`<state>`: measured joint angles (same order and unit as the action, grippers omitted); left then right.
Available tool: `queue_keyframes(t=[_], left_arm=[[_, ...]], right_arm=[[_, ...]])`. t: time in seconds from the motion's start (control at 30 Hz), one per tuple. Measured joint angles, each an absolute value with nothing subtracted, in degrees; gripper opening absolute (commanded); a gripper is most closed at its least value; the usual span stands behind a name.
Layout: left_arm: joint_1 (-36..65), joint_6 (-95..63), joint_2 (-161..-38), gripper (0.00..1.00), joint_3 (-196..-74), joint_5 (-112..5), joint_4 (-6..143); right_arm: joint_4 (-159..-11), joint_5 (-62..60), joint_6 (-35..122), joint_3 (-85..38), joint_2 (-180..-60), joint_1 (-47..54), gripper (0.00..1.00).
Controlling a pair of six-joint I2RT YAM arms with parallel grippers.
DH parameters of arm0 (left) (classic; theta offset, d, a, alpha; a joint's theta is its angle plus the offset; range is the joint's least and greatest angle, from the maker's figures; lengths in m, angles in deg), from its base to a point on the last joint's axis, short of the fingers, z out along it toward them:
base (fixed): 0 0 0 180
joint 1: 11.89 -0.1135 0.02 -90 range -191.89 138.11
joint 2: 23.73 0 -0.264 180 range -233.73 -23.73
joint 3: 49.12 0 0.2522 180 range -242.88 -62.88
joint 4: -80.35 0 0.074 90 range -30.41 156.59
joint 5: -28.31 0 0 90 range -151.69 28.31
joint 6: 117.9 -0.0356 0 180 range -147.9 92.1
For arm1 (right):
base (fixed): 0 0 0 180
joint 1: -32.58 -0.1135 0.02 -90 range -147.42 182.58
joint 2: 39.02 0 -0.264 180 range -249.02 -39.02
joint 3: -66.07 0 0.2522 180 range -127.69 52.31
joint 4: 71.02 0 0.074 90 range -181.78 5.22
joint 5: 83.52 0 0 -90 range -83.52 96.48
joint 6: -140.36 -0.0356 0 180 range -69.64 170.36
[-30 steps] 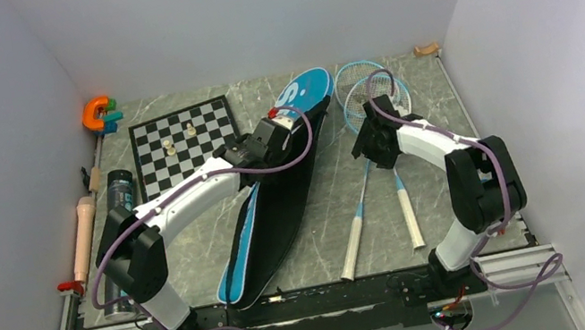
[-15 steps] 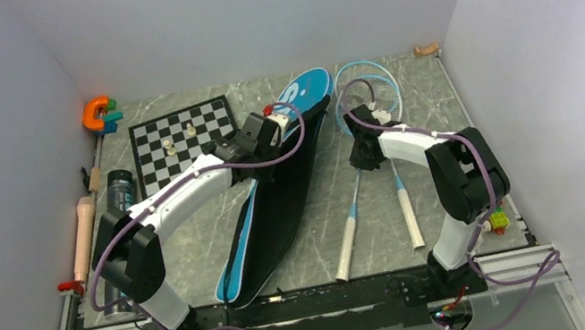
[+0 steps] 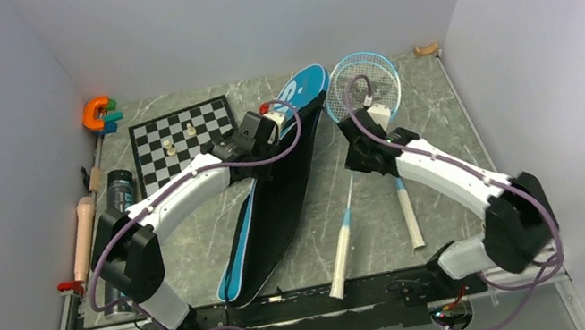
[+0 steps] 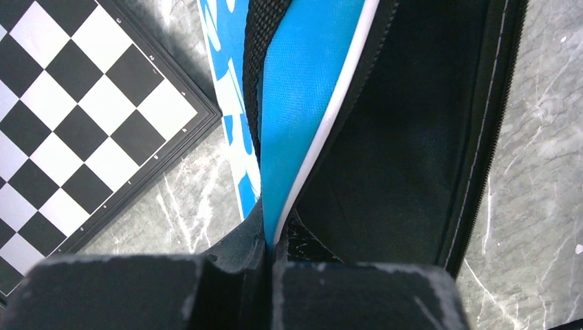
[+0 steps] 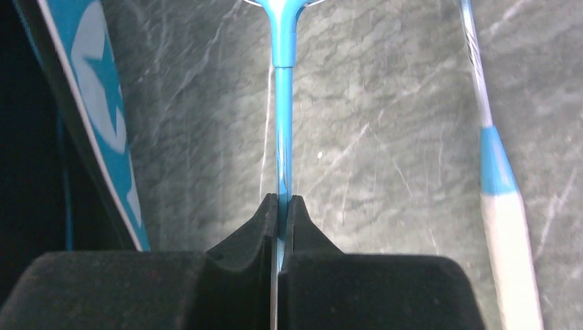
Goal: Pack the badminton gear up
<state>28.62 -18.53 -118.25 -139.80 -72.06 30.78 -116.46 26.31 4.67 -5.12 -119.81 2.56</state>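
The blue bag lies open on its black inside at the table's middle. My left gripper is shut on the edge of the bag's blue flap, pinched at the fingertips. One racket runs from its head at the back to a beige handle near the front. My right gripper is shut on its thin blue shaft, held at the gripper's tips. The second racket lies just right of it; I cannot make out its head. The black tube lies along the left edge.
A chessboard with small pale pieces lies left of the bag, its corner close to the flap. An orange clamp sits in the back left corner. A wooden roller lies by the left wall, a small wooden piece at back right.
My right gripper has closed on the racket's shaft and shifted that racket left, its handle end now nearer the front. The right elbow swung out to the right. The left gripper keeps its hold.
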Motion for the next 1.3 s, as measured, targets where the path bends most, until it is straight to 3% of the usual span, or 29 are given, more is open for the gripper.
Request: queue_keyframes(t=[0.17,0.27,0.5,0.87,1.3], left_arm=[[28.6,-16.6,-119.4,0.0,-141.3,-73.9,29.8],[28.6,-15.3,-124.7,0.0,-148.4,-74.7,26.8],[28.7,-13.5,-132.5,0.0,-157.4,-74.6,25.1],[28.9,-13.6,-135.8,0.0,-158.1,-74.7,25.0],[28.9,-13.7,-135.5,0.0,-158.1,-71.8,25.0]], right_arm=[[-125.4,26.4,1.0,-3.6,-109.5,-0.5,0.0],[-133.2,26.2,-1.8,-3.1,-105.3,-2.9,0.0],[-142.7,24.3,-5.7,-2.2,-101.7,-10.6,0.0],[-150.0,25.7,-8.2,-13.0,-114.9,-27.0,0.0],[-147.0,26.1,-5.1,-14.2,-122.4,-31.3,0.0]])
